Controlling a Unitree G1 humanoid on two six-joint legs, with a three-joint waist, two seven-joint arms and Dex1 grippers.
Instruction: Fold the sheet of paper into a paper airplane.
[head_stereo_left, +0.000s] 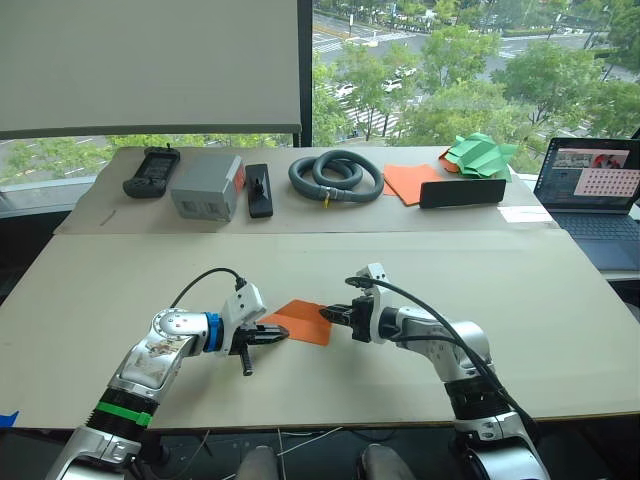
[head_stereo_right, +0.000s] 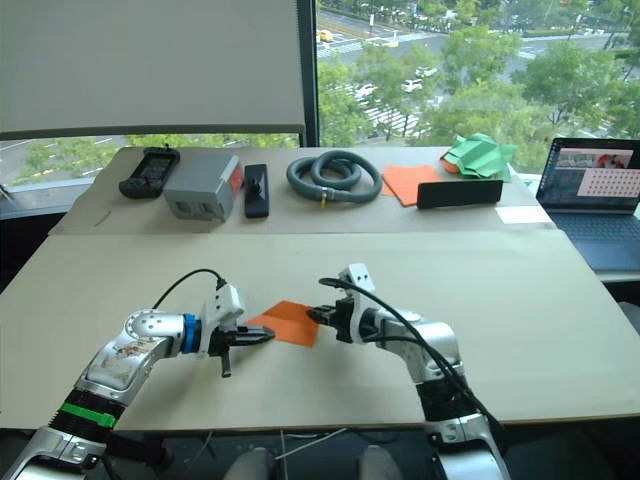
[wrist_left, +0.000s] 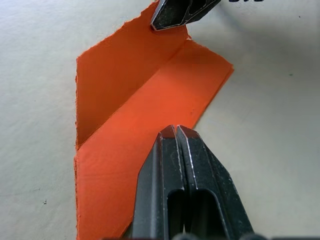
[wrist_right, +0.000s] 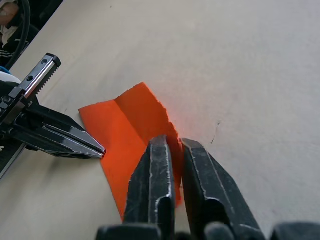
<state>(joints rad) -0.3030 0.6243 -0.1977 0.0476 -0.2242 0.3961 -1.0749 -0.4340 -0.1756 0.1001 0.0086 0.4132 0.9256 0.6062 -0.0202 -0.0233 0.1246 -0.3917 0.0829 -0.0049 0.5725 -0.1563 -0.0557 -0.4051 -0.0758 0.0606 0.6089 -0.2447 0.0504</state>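
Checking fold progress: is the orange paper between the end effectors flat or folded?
Folded. The thin bright orange sheet of paper has a flap doubled over along one straight crease; no airplane shape yet.

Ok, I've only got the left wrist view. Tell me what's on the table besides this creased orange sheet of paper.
Observer: Smooth flat orange sheets lie on the far side, to the right.
Operator: Say what's next to them.
Observer: A crumpled green paper shape sits just right of them, behind a long black bar.
Operator: Now give me the far left.
Observer: A coiled grey hose, then a grey box and a black handheld controller further left.
Operator: Place my sheet against all that.
Observer: The creased orange sheet of paper lies near the front, between the left gripper and the right gripper.
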